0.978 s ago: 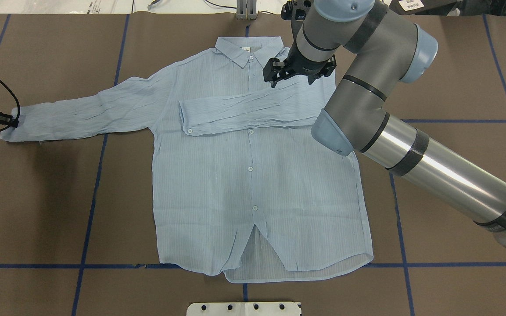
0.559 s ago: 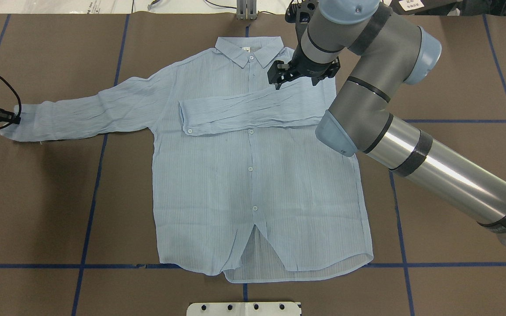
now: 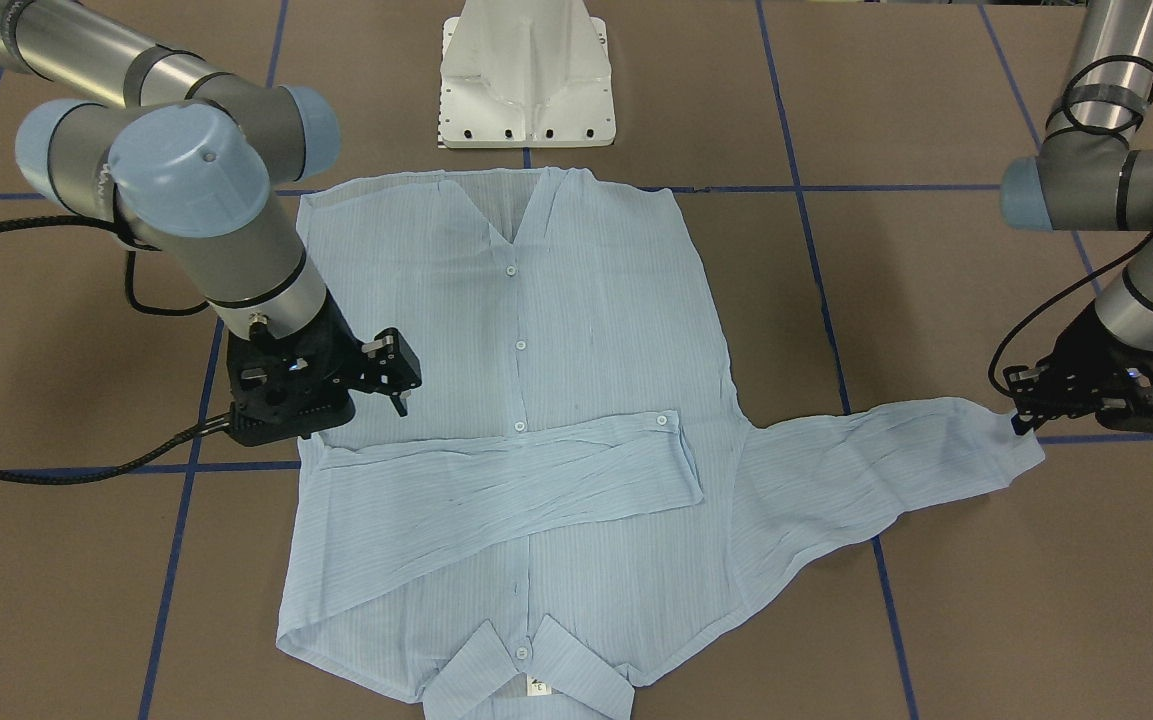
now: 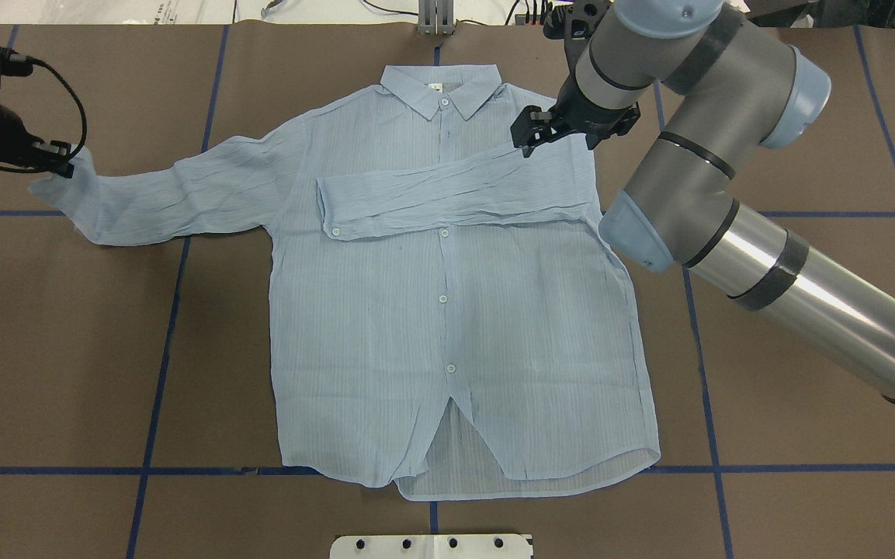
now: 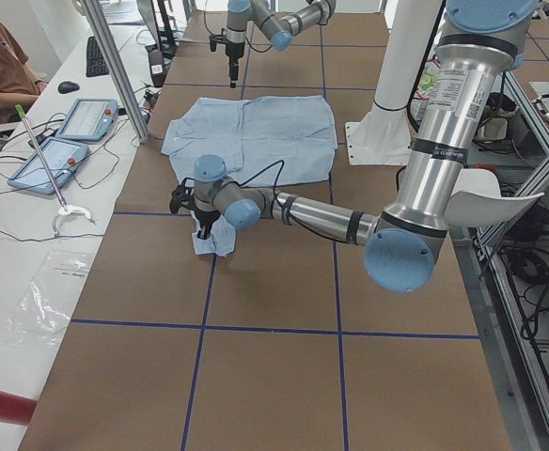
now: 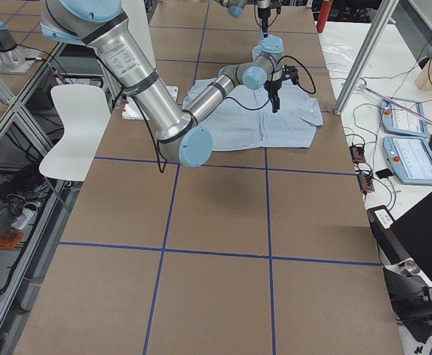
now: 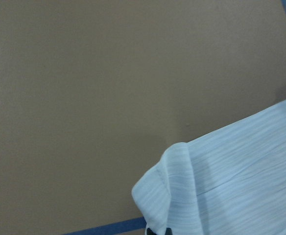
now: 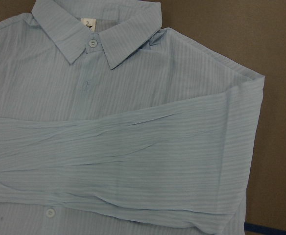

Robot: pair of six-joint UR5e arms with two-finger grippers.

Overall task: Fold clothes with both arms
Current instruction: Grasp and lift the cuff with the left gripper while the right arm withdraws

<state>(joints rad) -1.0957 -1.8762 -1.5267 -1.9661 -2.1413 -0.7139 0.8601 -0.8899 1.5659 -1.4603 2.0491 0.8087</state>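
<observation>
The light blue shirt point(image 4: 447, 341) lies flat, front side up and buttoned, at the centre of the brown table point(image 4: 67, 373), with its collar point(image 4: 439, 81) pointing away from the robot base. The sleeve on the robot's right point(image 4: 447, 198) is folded across the chest, and its end lies well past the button placket. The other sleeve point(image 4: 183, 194) extends straight out toward the robot's left. The left gripper point(image 3: 1024, 415) is clamped on the cuff point(image 4: 78, 175) of this extended sleeve and holds it raised off the table surface. The rest of the sleeve rests on the table. The right gripper point(image 4: 526, 140) hangs above the shoulder on the folded side, beside the collar, with no fabric in it. Its jaws are wide apart.
</observation>
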